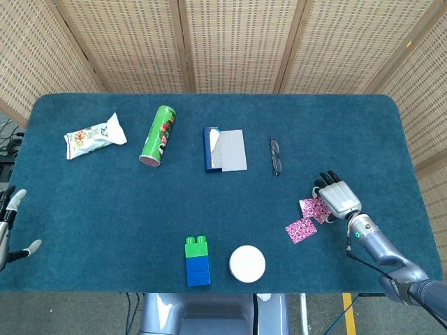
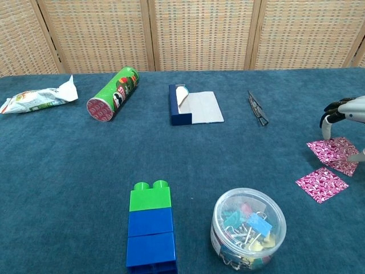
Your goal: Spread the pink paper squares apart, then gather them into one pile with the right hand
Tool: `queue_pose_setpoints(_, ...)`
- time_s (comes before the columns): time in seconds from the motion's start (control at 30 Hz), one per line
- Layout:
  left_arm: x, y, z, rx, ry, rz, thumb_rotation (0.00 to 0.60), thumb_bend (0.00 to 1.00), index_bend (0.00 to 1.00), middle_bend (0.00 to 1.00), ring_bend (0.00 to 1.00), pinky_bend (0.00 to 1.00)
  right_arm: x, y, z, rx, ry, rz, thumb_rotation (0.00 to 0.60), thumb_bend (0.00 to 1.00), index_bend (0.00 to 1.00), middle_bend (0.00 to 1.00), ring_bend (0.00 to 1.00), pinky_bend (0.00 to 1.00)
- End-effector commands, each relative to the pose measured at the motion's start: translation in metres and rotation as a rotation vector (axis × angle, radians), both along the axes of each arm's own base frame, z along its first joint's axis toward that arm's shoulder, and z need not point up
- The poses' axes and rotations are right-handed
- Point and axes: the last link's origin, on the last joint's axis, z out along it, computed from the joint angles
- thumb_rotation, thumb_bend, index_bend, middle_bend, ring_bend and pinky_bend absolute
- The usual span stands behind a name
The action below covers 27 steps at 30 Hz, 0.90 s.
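Pink patterned paper squares lie at the right of the blue table. One square lies alone nearer the front. Another square is held between the fingertips of my right hand, overlapping a further square beside it. The right hand holds the paper just off the table with fingers spread, palm down; it is cut off by the chest view's right edge. My left hand shows only at the head view's left edge, off the table, fingers apart and holding nothing.
Folded glasses lie behind the squares. A clear tub of binder clips and a green-and-blue block stack stand at the front. A blue notebook, green can and snack bag lie further back.
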Motion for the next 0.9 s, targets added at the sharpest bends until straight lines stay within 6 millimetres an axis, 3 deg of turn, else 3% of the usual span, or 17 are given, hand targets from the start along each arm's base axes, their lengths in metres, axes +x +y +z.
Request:
queue_pose_setpoints(0.03,0.000,-0.001,0.000,0.001,0.000,0.001,0.600,0.18,0.04,0.00,0.00,0.00,-0.003,0.001,-0.001,0.005,0.007,0.000,0.600,0.31,0.51,0.22,0.00,0.01)
queue_pose_setpoints(0.37,0.000,-0.004,0.001,0.007,0.001,0.005,0.600,0.18,0.04,0.00,0.00,0.00,-0.015,-0.004,0.000,0.003,0.018,0.000,0.600,0.31,0.51,0.22,0.00,0.01)
queue_pose_setpoints(0.67,0.001,-0.006,0.002,0.009,0.004,0.006,0.600,0.18,0.04,0.00,0.00,0.00,-0.022,-0.006,0.000,0.008,0.026,-0.010,0.600,0.22,0.50,0.21,0.00,0.00)
queue_pose_setpoints(0.9,0.001,-0.007,0.002,0.009,0.006,0.006,0.600,0.18,0.04,0.00,0.00,0.00,-0.025,-0.008,0.004,0.009,0.036,-0.012,0.600,0.17,0.43,0.18,0.00,0.00)
